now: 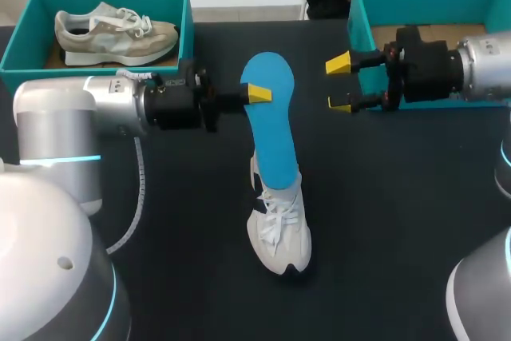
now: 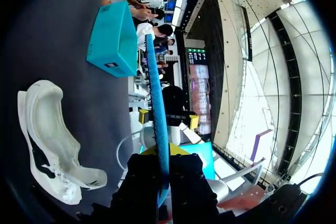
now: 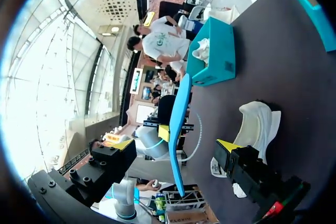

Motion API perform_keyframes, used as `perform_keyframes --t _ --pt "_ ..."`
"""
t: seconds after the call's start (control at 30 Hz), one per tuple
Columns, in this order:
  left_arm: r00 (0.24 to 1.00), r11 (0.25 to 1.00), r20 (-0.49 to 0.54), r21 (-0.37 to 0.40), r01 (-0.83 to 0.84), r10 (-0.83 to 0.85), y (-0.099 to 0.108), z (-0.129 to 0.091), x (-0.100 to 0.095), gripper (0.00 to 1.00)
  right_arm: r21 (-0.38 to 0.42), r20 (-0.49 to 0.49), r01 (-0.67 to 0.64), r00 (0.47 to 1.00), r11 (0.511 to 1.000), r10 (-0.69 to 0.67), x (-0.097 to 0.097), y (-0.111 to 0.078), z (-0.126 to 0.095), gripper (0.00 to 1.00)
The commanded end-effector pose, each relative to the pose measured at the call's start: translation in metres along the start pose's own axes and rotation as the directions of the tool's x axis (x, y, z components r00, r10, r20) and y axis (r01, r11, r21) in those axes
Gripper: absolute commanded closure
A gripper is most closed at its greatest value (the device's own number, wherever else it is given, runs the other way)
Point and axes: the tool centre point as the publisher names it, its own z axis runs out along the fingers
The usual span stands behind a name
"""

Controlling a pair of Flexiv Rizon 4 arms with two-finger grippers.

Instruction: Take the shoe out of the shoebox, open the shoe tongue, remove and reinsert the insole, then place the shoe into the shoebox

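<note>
Roughly at the middle of the table lies the white shoe, toe toward the near edge, laces loose; no writing on it is readable. The blue insole is held up off the table. From the head view its lower end overlaps the shoe's opening, but both wrist views show a gap between insole and shoe. The left gripper is clamped on the insole's edge, one finger on each face. The right gripper hangs beyond the insole, not touching it, with its jaws wide apart and holding nothing, just in front of the right shoebox at the far right corner. The left shoebox at the far left corner holds a second shoe. Each teal box carries a small dark label on its side, its print too small to read.
</note>
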Motion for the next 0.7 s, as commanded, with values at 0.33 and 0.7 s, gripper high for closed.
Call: perform_keyframes --t 0.33,0.7 --pt "0.907 0.907 -0.028 -0.04 -0.42 0.419 -0.019 0.0 0.042 1.0 0.0 0.002 -0.001 1.0 1.0 0.001 0.0 0.001 0.002 0.0" --pt "0.543 0.536 -0.047 -0.111 -0.837 0.838 -0.023 -0.004 0.057 1.0 0.0 0.002 -0.001 1.0 1.0 0.001 0.0 0.001 0.002 0.0"
